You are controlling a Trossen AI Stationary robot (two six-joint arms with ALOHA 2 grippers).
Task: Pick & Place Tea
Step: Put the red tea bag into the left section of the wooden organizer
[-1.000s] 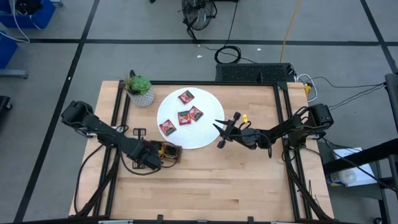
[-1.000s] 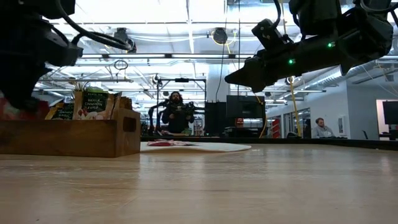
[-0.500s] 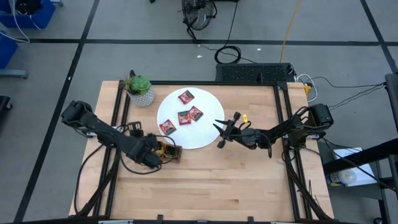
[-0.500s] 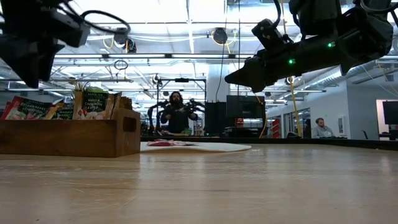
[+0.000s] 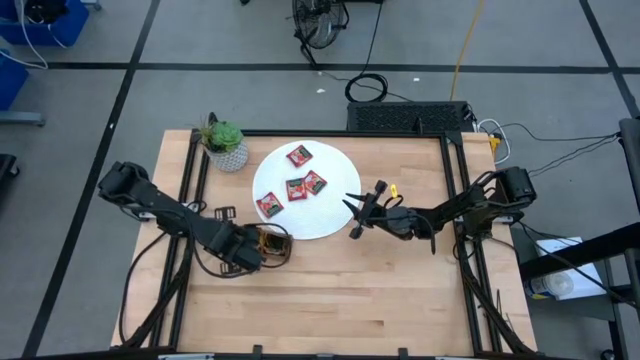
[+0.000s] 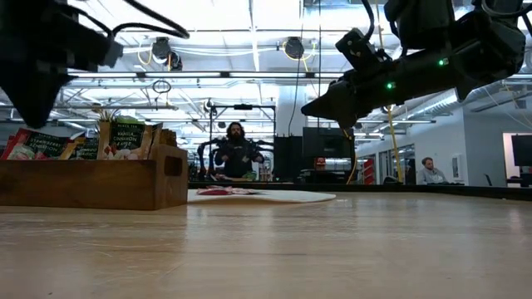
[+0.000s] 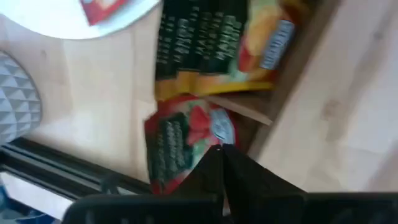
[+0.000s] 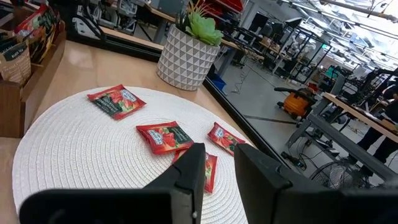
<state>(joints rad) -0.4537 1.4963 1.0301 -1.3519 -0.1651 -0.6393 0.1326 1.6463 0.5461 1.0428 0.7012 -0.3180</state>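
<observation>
Lifted clear of the wooden tray (image 5: 272, 243), the left claw (image 5: 243, 253) was shut and empty, needing another red tea sachet (image 5: 269, 205) next.

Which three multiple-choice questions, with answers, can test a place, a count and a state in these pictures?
1. Where is the plant?
A. at a table corner, beside the disc
B. on the disc
C. in the tray

2. How many sachets lie on the disc?
A. two
B. four
C. seven

3. How are the right gripper fingers?
A. shut on a sachet
B. open, holding nothing
C. shut on the plant

Answers:
1 A: the high view shows the plant off the disc, at the corner.
2 B: four red sachets show there.
3 B: its fingers spread apart at the disc's edge. The left gripper is over the tray, shut and empty.
</observation>
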